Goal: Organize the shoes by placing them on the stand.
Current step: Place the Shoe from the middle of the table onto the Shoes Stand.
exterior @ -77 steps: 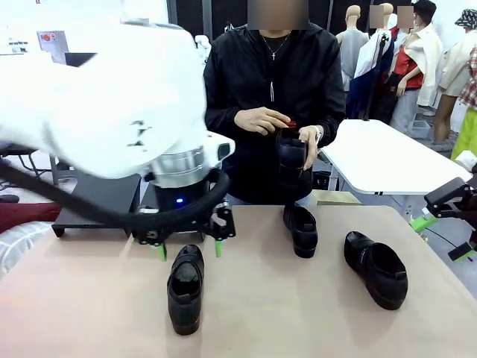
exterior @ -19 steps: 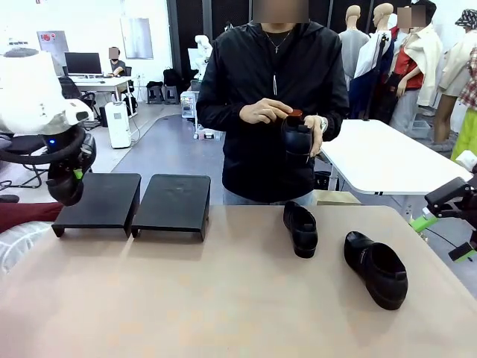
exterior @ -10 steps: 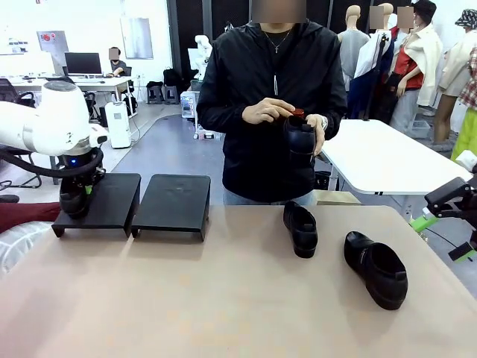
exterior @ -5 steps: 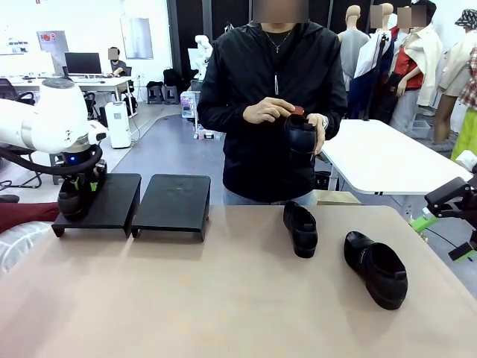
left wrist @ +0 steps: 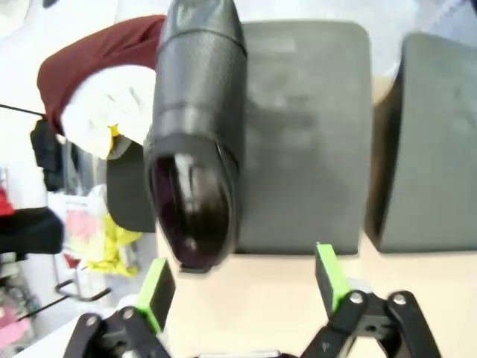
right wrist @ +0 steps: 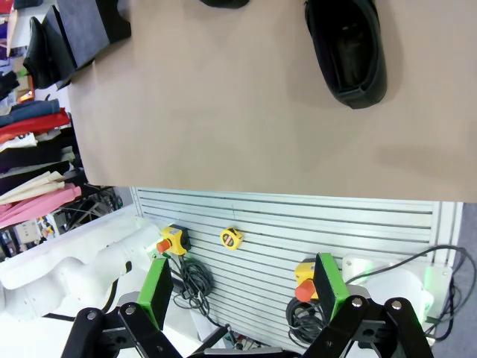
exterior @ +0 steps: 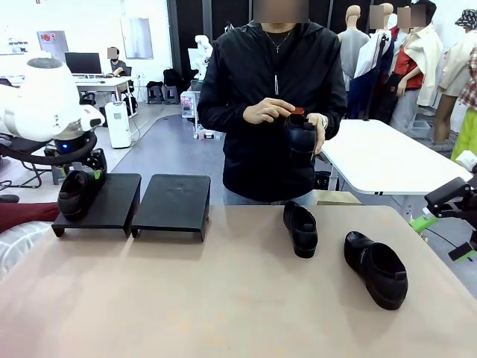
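White left arm point(exterior: 45, 97), black fingers point(left wrist: 330, 274) with green pads point(left wrist: 156, 292).
Glossy rounded shell, small blue light and looping black cable point(exterior: 22, 147) just above the left gripper point(left wrist: 244, 280); right gripper point(right wrist: 241, 287) built alike: black linkage bars, silver pivot screws point(left wrist: 350, 298), flat bright-green rectangular pads; more white rounded casing point(right wrist: 67, 261) in the right wrist view.

Left hand point(left wrist: 242, 261) now apparently off shoe point(left wrist: 197, 127).

A: What are the shoes point(exterior: 376, 268) made of?
B: Black leather, smooth and glossy, catching the light.
A: And the stand point(exterior: 173, 203)?
B: Matt black, flat smooth panels. The bench point(exterior: 223, 298) is matt tan, no shine.
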